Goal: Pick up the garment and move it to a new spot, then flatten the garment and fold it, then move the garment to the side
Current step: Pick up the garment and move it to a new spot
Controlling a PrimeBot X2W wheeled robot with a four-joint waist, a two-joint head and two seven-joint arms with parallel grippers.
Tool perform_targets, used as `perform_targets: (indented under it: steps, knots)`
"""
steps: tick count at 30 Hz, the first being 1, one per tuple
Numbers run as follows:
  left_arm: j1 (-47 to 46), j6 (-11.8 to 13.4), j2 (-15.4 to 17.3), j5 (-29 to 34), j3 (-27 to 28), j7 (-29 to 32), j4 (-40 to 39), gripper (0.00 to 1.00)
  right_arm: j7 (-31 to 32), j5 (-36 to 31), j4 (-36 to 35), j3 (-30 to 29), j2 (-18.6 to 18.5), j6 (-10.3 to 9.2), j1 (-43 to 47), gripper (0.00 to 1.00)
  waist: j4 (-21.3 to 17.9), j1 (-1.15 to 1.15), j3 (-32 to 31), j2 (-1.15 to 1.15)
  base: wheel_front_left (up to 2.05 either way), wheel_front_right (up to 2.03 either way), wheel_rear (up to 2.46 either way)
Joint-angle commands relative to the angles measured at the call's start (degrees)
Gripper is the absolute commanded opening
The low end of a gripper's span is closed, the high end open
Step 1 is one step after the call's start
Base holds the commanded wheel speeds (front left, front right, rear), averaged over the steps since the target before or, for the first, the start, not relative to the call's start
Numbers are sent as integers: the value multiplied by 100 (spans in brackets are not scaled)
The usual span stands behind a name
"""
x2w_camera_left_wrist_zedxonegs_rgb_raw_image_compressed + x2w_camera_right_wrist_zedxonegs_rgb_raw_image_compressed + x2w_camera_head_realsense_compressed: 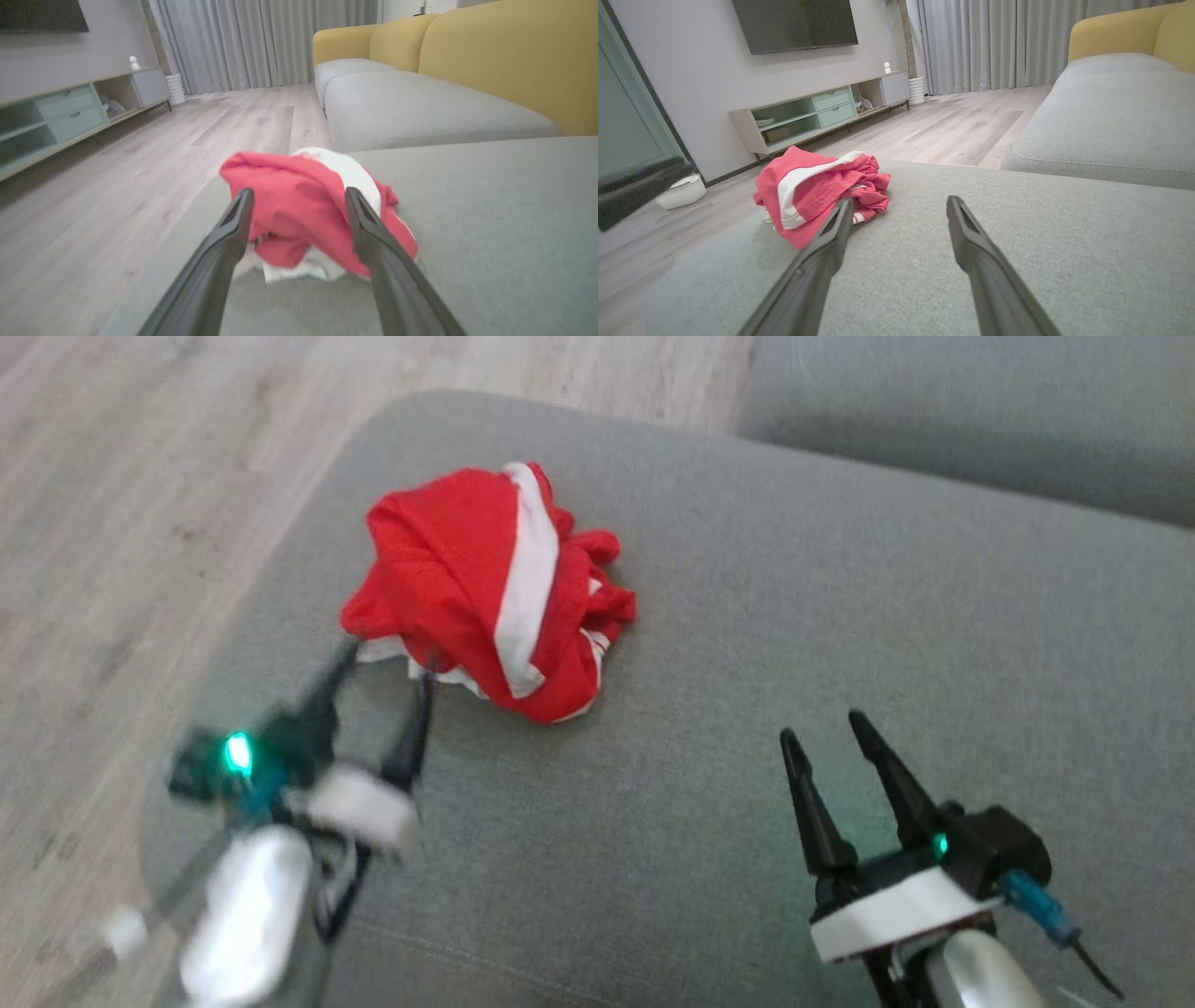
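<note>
Garment (485, 588): crumpled red-and-white heap near left edge of cushion (794, 616).
Left gripper (389, 665): spread apart, reaching garment's near side.
Right gripper (822, 726): spread apart, empty.

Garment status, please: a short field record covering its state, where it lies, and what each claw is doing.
garment: red with white stripes, crumpled in a heap, not flattened or folded
surface: grey sofa cushion; the heap lies near its rounded corner
left claw: open, fingertips at the heap's near edge; contact unclear, view blurred
right claw: open, holding nothing, apart from the heap
stage: pick-up not yet done
</note>
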Motion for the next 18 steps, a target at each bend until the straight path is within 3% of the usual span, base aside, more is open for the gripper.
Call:
perform_targets:
  steps: [1,8,18]
  knots:
    - [-442,-13,164,-86,167,61,-109,100,-63,-41,-200,118,-33,-4,-253,100,-223,-1,303,0,0,0,0]
    - [-1936,-36,750,-997,10,1141,916,100,-63,-4,-171,298,-33,-4,-535,100,-687,-1,806,0,0,0,0]
    - [-2562,-38,1400,-2199,-406,2166,1979,100,-63,263,-191,256,-33,-4,-711,100,-1120,-1,1087,0,0,0,0]
